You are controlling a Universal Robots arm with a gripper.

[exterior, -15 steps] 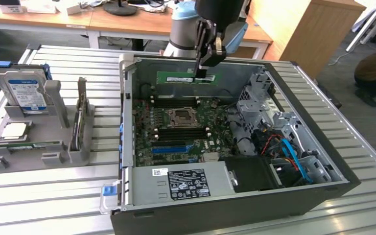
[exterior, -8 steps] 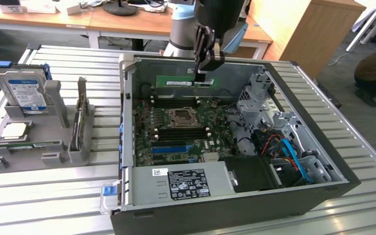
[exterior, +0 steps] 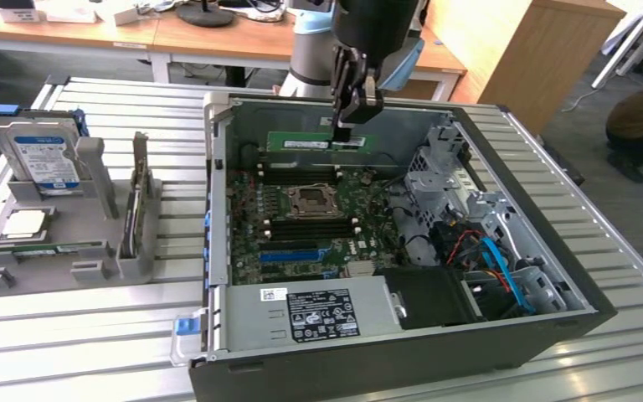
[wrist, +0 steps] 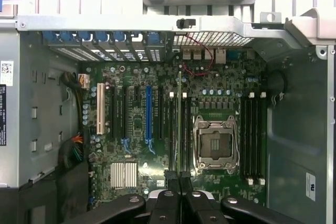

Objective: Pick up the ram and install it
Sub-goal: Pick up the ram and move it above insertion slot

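While the end effector (exterior: 345,128) grips the ram (exterior: 299,143), its label's unreadable.

Slatted metal bench (exterior: 76,352). Open computer case (exterior: 411,368) sits on it. Grey parts rack (exterior: 43,276) near case, not touching.

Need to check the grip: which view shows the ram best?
The exterior view: the ram shows its long green side, held by the gripper over the motherboard. The wrist view sees it edge-on, a thin strip.
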